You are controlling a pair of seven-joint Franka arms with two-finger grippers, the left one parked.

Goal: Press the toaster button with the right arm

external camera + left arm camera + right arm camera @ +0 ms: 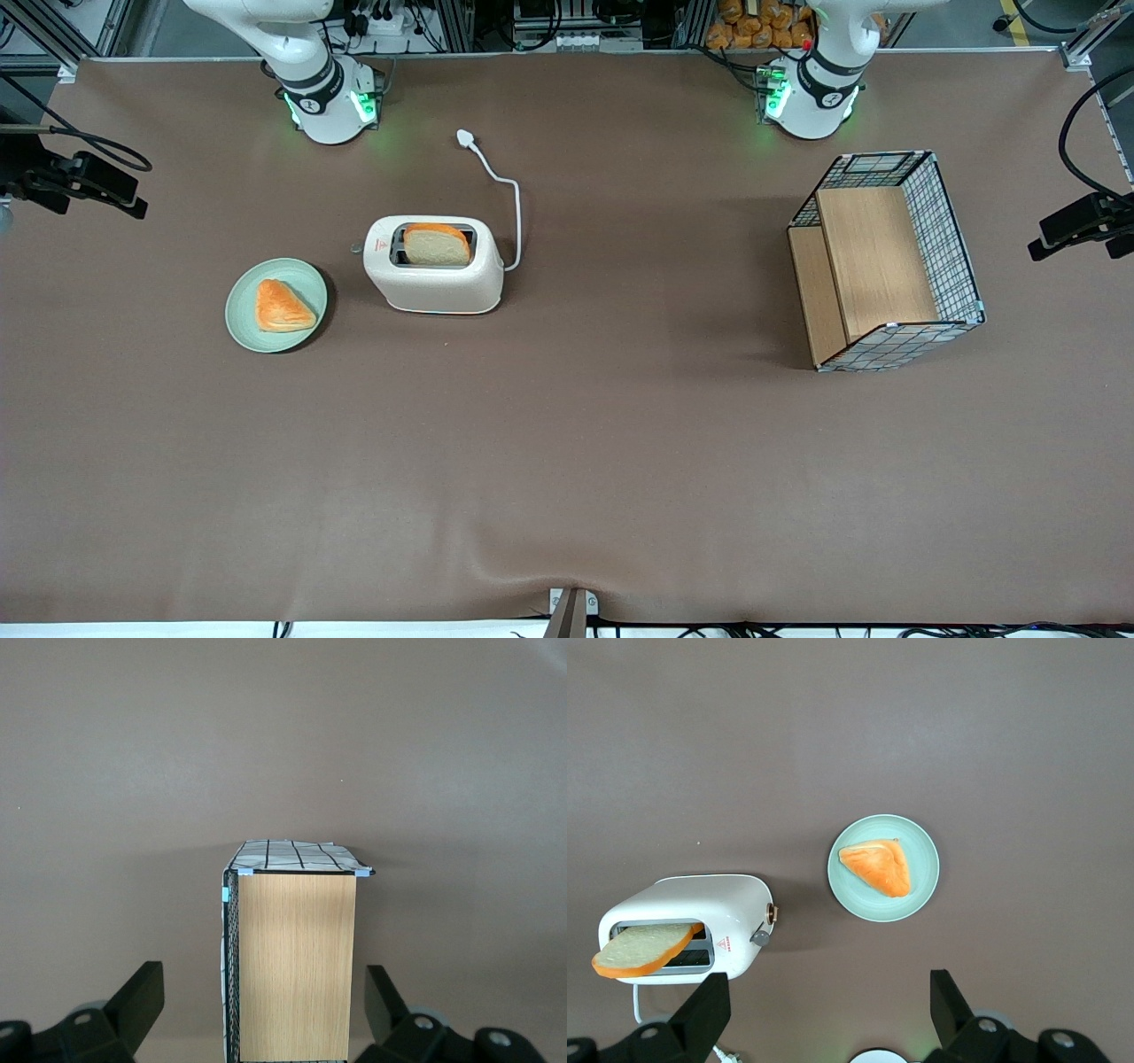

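front view: the cream-white two-slot rounded plastic toaster sits on the brown table cover, toward the working arm's end, with a slice of orange-crusted bread standing up out of a slot. its white cord trails away from the camera and ends in a loose plug. the small pale grey lever knob of the toaster button pokes from the narrow end face, on the side facing the round pale green plate. that plate lies just beside the toaster, apart from it, carrying a triangular orange pastry. the white jointed right arm rises from its base, farther from the camera than the toaster. a wire-mesh basket with wooden panels stands toward the parked arm's end.

left wrist view: only that basket's wooden panel and mesh edge on the brown cover.

right wrist view: the slim black gripper hangs high above the table, jaws wide apart and holding nothing, with one finger showing over the toaster's edge. the toaster, its grey button and the red logo near it are all in sight, plate and pastry beside them.
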